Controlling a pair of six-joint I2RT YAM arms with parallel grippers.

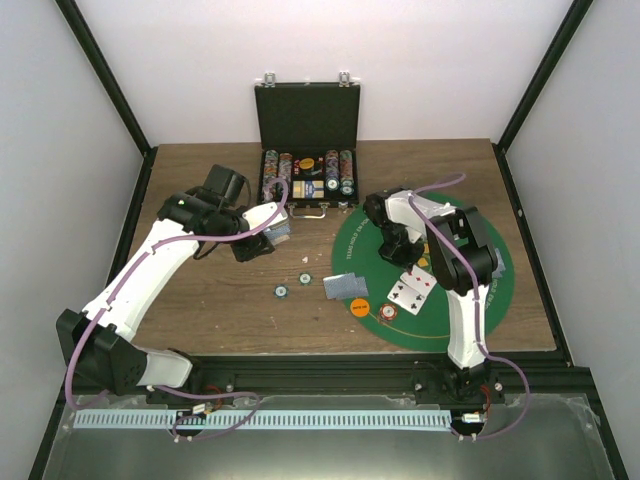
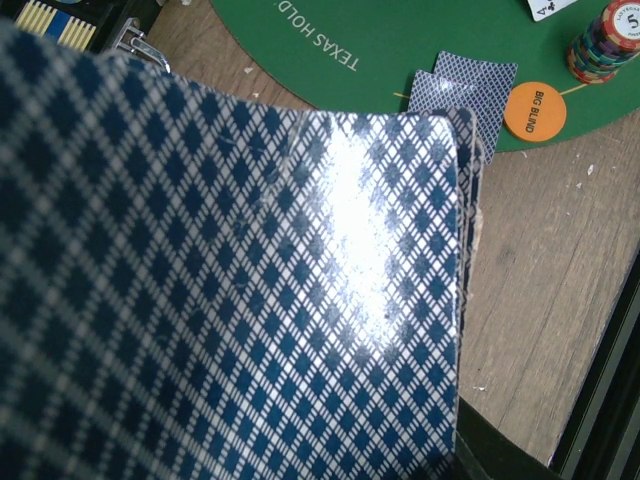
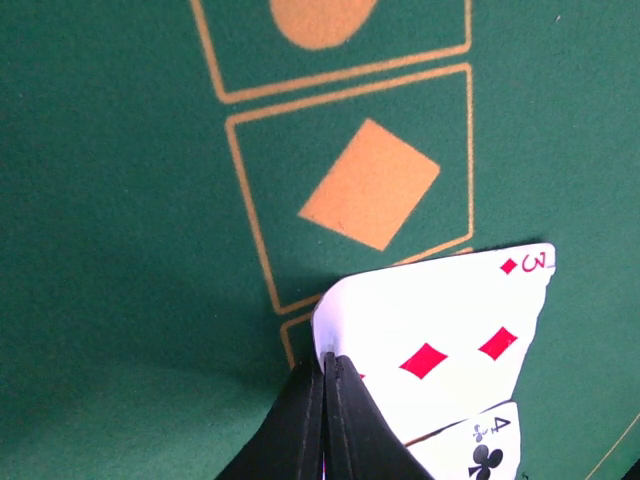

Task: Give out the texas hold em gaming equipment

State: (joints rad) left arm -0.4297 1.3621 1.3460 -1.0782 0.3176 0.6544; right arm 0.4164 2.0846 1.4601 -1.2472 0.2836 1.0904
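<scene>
My left gripper (image 1: 278, 228) is shut on a deck of blue diamond-backed cards (image 2: 250, 300) that fills the left wrist view and hides its fingers. It hovers over the bare table near the case. My right gripper (image 3: 328, 365) is shut, pinching the corner of a face-up three of diamonds (image 3: 440, 330) low over the green mat (image 3: 120, 250). A four of clubs (image 3: 480, 450) lies beside it. Two face-up cards (image 1: 412, 288) show in the top view. Face-down cards (image 1: 345, 287), an orange Big Blind disc (image 2: 535, 110) and a striped chip stack (image 2: 605, 45) sit at the mat's near-left edge.
The open black case (image 1: 308, 150) with rows of chips stands at the back centre. Two teal chips (image 1: 282, 291) (image 1: 305, 278) lie on the wood left of the mat (image 1: 480, 310). Black frame rails border the table.
</scene>
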